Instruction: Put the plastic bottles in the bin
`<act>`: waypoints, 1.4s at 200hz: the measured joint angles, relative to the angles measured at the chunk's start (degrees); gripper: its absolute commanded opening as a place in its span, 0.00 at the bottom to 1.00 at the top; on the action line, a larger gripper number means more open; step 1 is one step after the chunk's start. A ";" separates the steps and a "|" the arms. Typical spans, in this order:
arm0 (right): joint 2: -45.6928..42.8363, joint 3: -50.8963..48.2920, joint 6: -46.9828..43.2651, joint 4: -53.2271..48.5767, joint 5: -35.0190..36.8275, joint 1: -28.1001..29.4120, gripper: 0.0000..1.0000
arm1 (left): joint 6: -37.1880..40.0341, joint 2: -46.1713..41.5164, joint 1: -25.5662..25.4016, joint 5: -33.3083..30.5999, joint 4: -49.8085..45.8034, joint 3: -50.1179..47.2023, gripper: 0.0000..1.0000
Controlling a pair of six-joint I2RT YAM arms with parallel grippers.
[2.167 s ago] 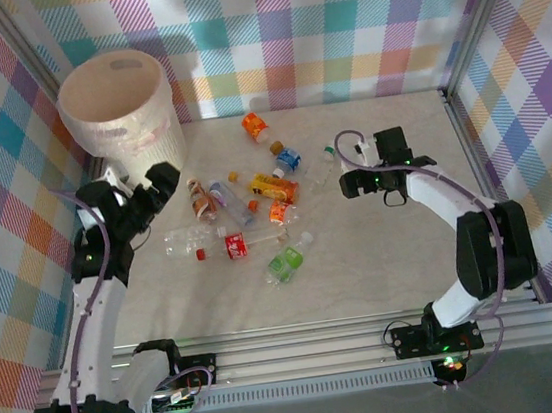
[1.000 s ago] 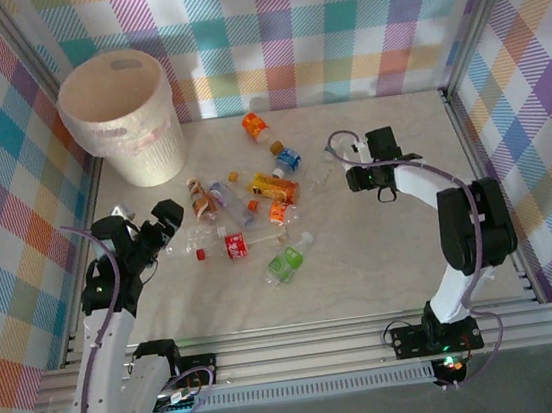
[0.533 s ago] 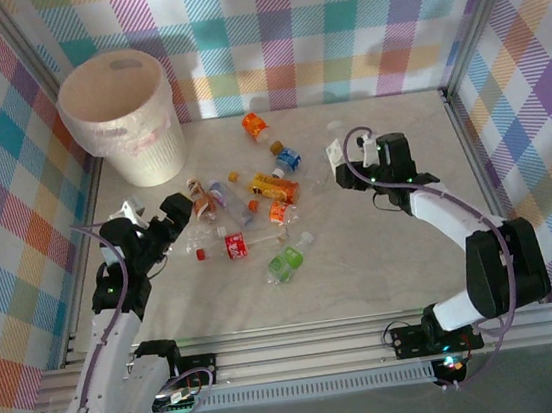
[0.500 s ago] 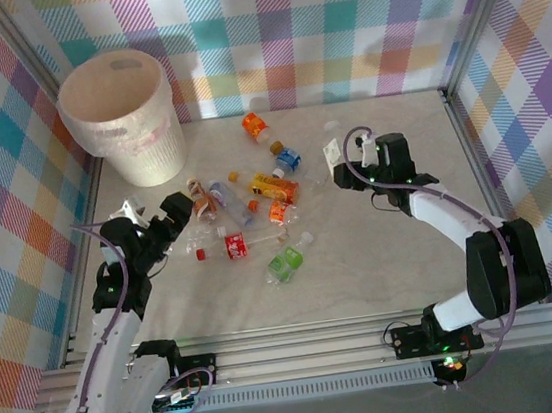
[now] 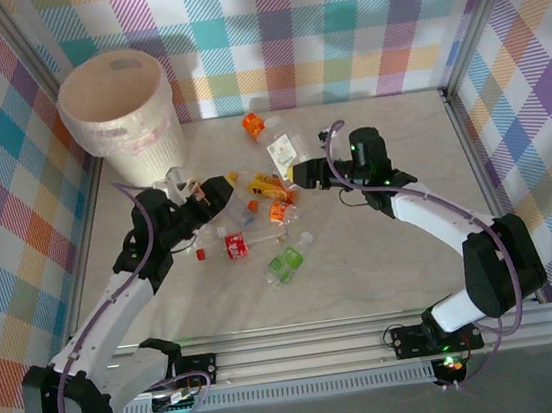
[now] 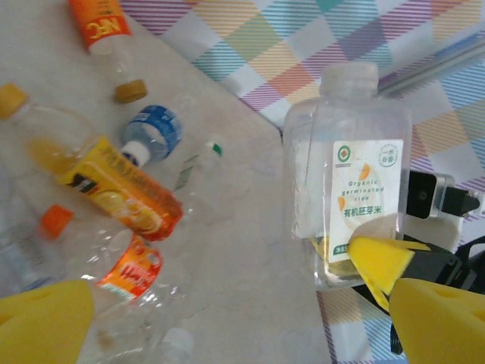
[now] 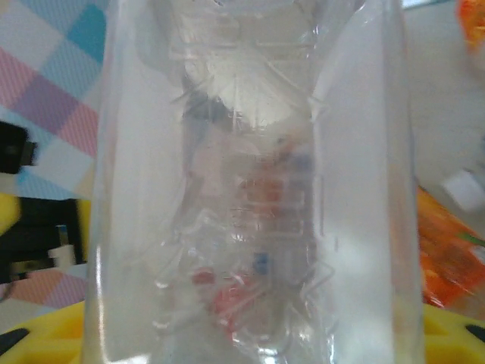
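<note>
One clear bottle (image 5: 282,151) up in the right gripper (image 5: 304,171), white label turned to the ceiling. Clamped partway shut on it, with yellow fingers (image 6: 377,262) pressing the lower body just under that label. Held above the far side of the heap, near the middle of the table (image 5: 402,251), well apart from the bin (image 5: 149,154). Close up from the right wrist: ribbed clear plastic between two yellow tips.

And over to the left gripper (image 5: 197,191): spread fully wide, gripping nothing, hovering at the left edge of the heap. Under it, through the left wrist camera: a yellow-labelled bottle (image 6: 121,199) lying flat, an orange-and-white labelled one (image 6: 135,273) just beside, a blue-labelled one (image 6: 155,133) a little farther off, an orange one with a tan cap (image 6: 102,34) beyond that.

Down on the table nearer the arm bases: a red-labelled bottle (image 5: 233,247) and a green one (image 5: 285,263), both on their sides, near each other but apart.

Bin upright in the far-left corner, thin liner folded over the rim, clear of both grippers.
</note>
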 measured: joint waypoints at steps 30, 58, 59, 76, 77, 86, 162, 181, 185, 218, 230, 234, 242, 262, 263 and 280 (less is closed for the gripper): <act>1.73 4.37 2.51 1.38 -5.25 1.99 0.43 | -0.68 4.87 -0.26 2.54 5.95 2.10 1.00; 2.12 5.79 4.48 1.79 -9.88 3.80 0.43 | -1.51 8.46 -0.39 7.69 11.61 4.72 1.00; 2.12 5.84 4.61 1.81 -10.10 3.87 0.43 | -1.68 8.57 -0.44 7.93 12.07 4.79 1.00; 2.21 6.08 5.68 1.97 -12.17 4.68 0.44 | -2.91 9.38 -0.59 10.49 16.31 5.62 1.00; 2.21 6.10 5.73 1.97 -12.28 4.70 0.44 | -2.95 9.40 -0.59 10.64 16.41 5.68 1.00; 2.23 6.23 6.16 2.03 -13.22 5.01 0.44 | -3.43 9.99 -0.66 11.74 17.86 6.56 1.00; 2.71 7.80 12.00 6.99 -20.11 5.95 0.45 | -10.43 16.24 -0.68 18.53 30.10 8.68 0.83; 3.26 8.46 13.20 7.96 -20.70 5.97 0.46 | -13.03 17.86 -0.68 20.37 34.88 9.14 0.71; 3.26 8.50 13.42 8.02 -20.70 5.97 0.46 | -13.22 18.23 -0.70 20.87 35.85 9.31 0.68; 3.30 8.68 14.64 8.85 -20.98 5.81 0.50 | -15.39 19.80 -0.63 22.10 39.89 9.86 0.55; 3.30 8.85 14.67 8.87 -21.00 5.77 0.52 | -15.41 19.80 -0.61 22.05 40.22 9.84 0.53; 3.30 8.90 14.64 8.87 -20.98 5.77 0.52 | -15.39 19.80 -0.63 21.99 40.22 9.86 0.53; 3.30 8.94 14.62 8.81 -20.96 5.77 0.52 | -15.32 19.80 -0.63 21.92 40.19 9.86 0.52; 3.30 8.98 14.49 8.59 -20.92 5.77 0.53 | -14.93 19.69 -0.63 21.75 39.85 9.86 0.51; 3.30 8.98 14.47 8.57 -20.94 5.79 0.53 | -14.93 19.67 -0.63 21.73 39.80 9.86 0.51; 3.30 9.03 14.43 8.41 -20.98 5.79 0.55 | -14.62 19.28 -0.63 21.64 38.99 9.86 0.51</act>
